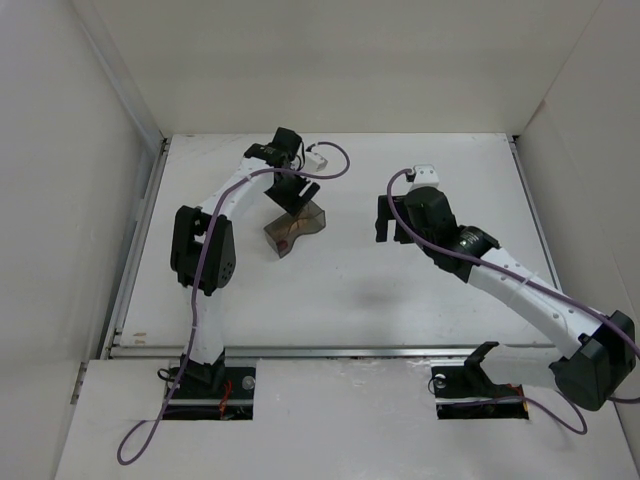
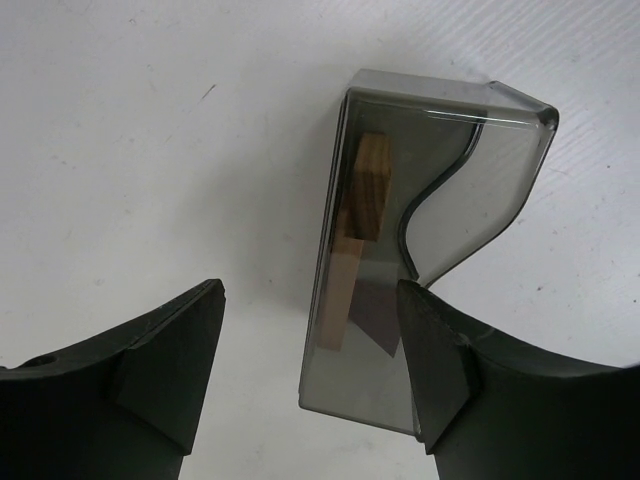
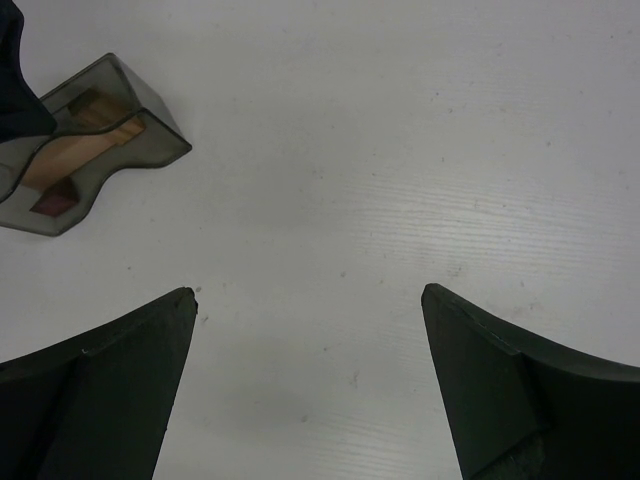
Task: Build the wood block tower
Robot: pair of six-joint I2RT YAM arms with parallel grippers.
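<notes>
The tower's wood blocks lie inside a dark translucent bin (image 1: 297, 224) at the table's middle left. Through its wall I see a striped brown block (image 2: 366, 188), a light tan block (image 2: 341, 300) and a dark reddish piece (image 2: 376, 312). My left gripper (image 2: 310, 290) is open around the bin's (image 2: 440, 190) far side. Its right finger (image 2: 435, 350) touches the bin's side, while a gap separates the left finger (image 2: 175, 350) from it. My right gripper (image 3: 310, 295) hangs open over bare table, well to the right of the bin (image 3: 150, 130).
White walls enclose the table on the left, back and right. A raised metal rail (image 1: 330, 350) runs along the near edge in front of the arm bases. The right arm (image 1: 500, 275) stretches from the lower right towards the middle.
</notes>
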